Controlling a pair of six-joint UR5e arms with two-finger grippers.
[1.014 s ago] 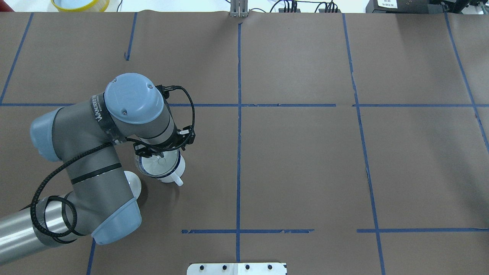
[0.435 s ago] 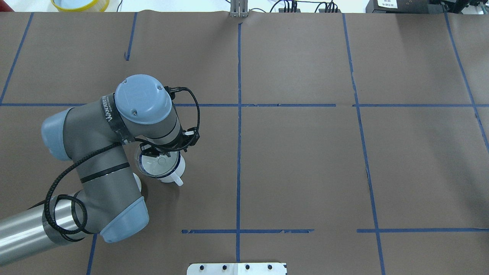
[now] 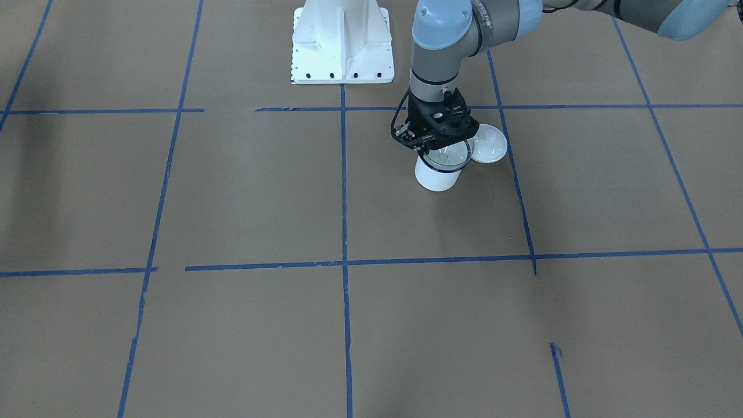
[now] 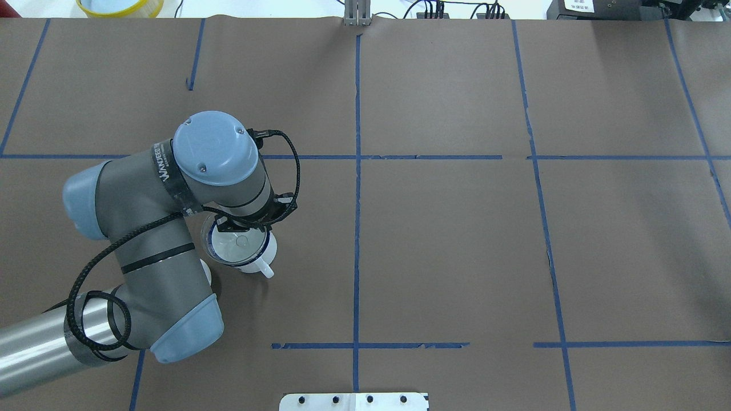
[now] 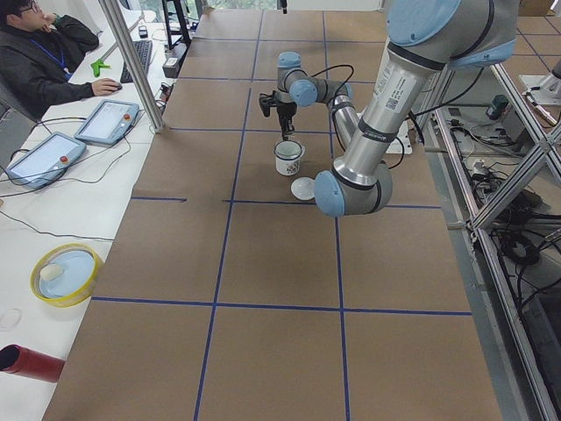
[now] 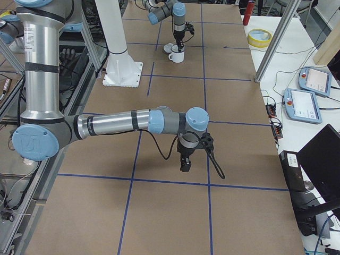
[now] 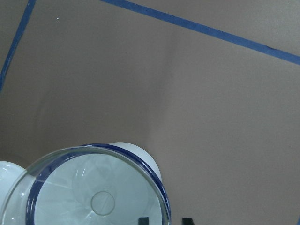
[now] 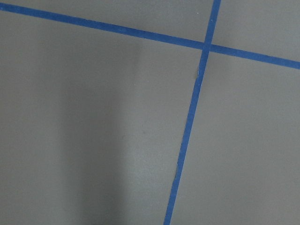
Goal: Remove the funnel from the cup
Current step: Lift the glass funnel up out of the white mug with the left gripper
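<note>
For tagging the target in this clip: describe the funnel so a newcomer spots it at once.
Under the left arm stands a white cup with a dark blue rim. The funnel is the clear plastic cone sitting in its mouth, unlike the opaque white domed lid beside it.

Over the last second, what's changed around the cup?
The left arm shifted slightly to its right, carrying the left gripper with it over the far rim of the funnel. Its fingers are apart and nothing is gripped yet. The arm now covers more of the lid. The funnel still sits in the cup, and the cup and lid have not moved.
</note>
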